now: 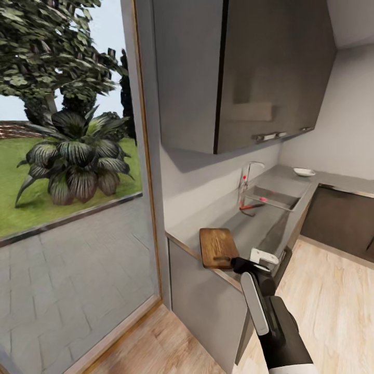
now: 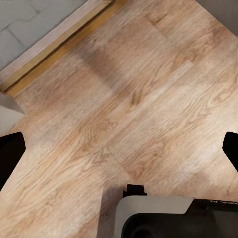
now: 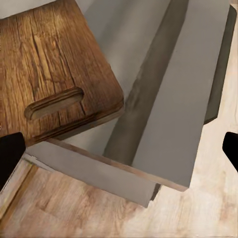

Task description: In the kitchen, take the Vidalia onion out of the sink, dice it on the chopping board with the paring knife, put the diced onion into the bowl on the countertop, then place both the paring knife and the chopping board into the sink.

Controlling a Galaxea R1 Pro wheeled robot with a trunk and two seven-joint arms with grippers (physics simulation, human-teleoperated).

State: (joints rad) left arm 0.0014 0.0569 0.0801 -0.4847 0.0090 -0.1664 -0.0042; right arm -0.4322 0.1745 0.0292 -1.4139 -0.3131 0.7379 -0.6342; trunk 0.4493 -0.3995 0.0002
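Chopping board (image 1: 218, 247) lies flat at the countertop's (image 1: 244, 228) near end, slot handle toward the right gripper (image 1: 258, 263).

Right gripper hovers just off the board's handle end, jaws spread wide, holding nothing. Beyond the jaws sit the sink (image 1: 272, 198), a red-handled paring knife (image 1: 250, 206) by it, then the white bowl (image 1: 304, 172). Left fingers (image 2: 10, 153) stand wide over wood floor (image 2: 139, 99).

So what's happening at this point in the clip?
The robot stands at the near end of the countertop, right gripper open at the handle end of the chopping board, which overhangs the counter edge; nothing is gripped. The left gripper is open over the wood floor. Farther along are the sink and the bowl.
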